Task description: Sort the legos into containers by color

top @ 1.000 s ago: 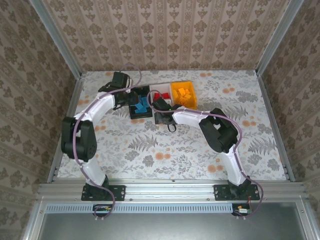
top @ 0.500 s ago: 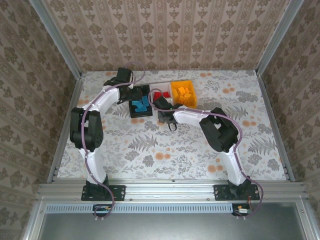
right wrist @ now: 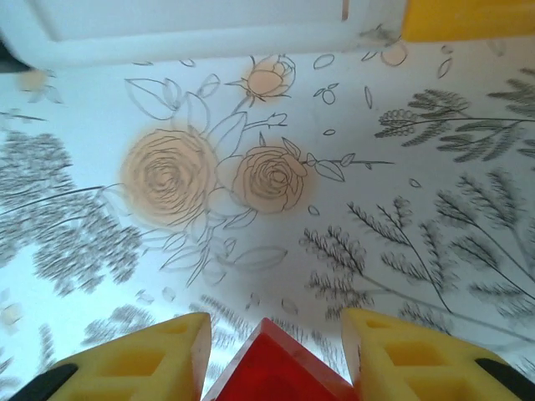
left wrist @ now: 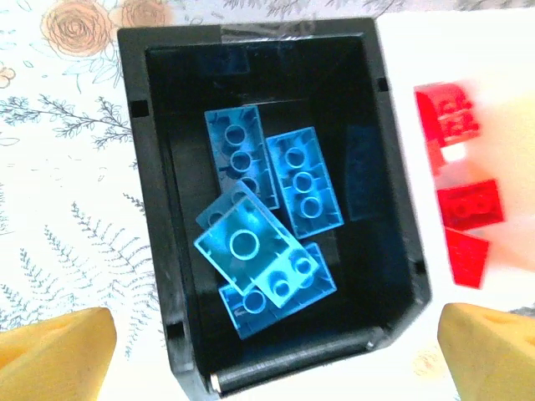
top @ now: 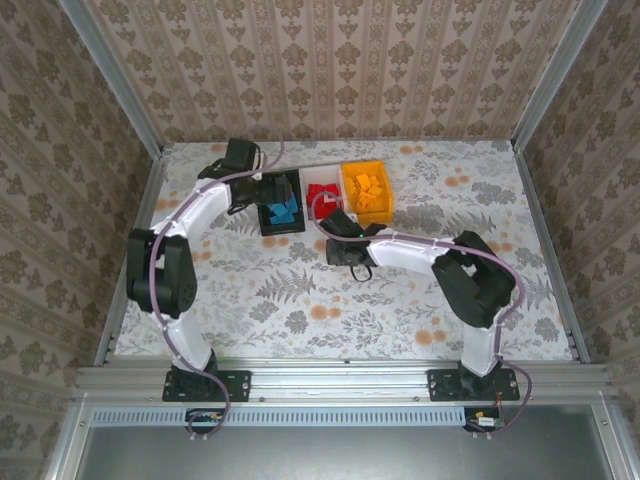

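Two robot arms reach across a flower-patterned bench toward three bins set in a row at its far side. The black bin stands on the left, the white bin in the middle and the orange bin on the right.

The left gripper hangs over the black bin, its jaws spread wide and holding nothing. The right gripper is low over the bench, just in front of the white bin, with its jaws closed on a red brick.

Blue bricks lie heaped in the black bin. Red bricks sit in the white one and yellow bricks in the orange.

The step in hand appears to be delivery of the red brick. It belongs with the other reds, so the right arm would need to lift it over the near wall of the white bin, centre it above the opening and then part its jaws. The left gripper is close by, so the lift should keep clear of it.
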Controlling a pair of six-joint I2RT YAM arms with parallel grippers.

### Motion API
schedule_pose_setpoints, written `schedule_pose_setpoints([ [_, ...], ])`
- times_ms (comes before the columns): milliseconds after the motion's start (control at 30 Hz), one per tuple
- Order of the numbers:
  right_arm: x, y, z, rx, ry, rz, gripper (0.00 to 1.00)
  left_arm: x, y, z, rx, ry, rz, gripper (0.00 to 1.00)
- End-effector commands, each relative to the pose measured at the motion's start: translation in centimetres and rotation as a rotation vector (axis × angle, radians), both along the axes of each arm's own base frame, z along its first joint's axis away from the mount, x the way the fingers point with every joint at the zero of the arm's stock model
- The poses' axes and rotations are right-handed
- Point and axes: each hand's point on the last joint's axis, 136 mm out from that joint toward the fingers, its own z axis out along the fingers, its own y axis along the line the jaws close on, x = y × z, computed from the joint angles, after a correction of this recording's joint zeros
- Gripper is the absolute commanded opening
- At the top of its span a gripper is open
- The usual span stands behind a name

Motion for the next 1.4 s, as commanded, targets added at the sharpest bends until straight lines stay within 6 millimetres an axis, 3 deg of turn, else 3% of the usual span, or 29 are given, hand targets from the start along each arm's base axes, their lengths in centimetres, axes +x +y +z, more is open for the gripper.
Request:
schedule_pose_setpoints([
  [0, 0.0, 0.3, 5.3, 0.074, -0.052, 0.006, 0.41, -1.8, 0.0, 3.7, -0.082, -0.063, 0.016, 1.00],
  [167, 1.7, 3.0, 10.2, 0.128, -0.113, 0.101, 0.42, -5.8, 2.1, 7.8, -0.099, -0.146, 0.044, 1.00],
  [367, 5.8, 6.9, 13.2, 0.127, -0.166, 0.175, 0.42, -11.5, 6.3, 12.2, -0.052, -0.267, 0.070, 1.00],
  [533, 9.3, 9.1, 14.0, 0.118, -0.185, 0.198, 0.42, -15.3, 9.8, 12.4, 0.047, -0.311, 0.087, 1.00],
  [700, 12.2, 11.1, 14.6, 0.126, -0.225, 0.219, 0.42, -17.9, 12.7, 10.3, 0.192, -0.345, 0.099, 1.00],
  [900, 15.0, 12.6, 13.6, 0.117, -0.274, 0.224, 0.45, -18.7, 14.1, 8.7, 0.265, -0.400, 0.123, 1.00],
  [1033, 17.0, 12.9, 13.3, 0.122, -0.308, 0.205, 0.71, -18.7, 13.7, 9.0, 0.239, -0.415, 0.118, 1.00],
  [1233, 18.2, 12.5, 14.3, 0.148, -0.336, 0.173, 0.86, -18.7, 13.6, 8.6, 0.239, -0.406, 0.113, 1.00],
  [1367, 17.7, 12.4, 14.6, 0.149, -0.326, 0.186, 0.86, -18.6, 13.6, 8.6, 0.238, -0.404, 0.110, 1.00],
])
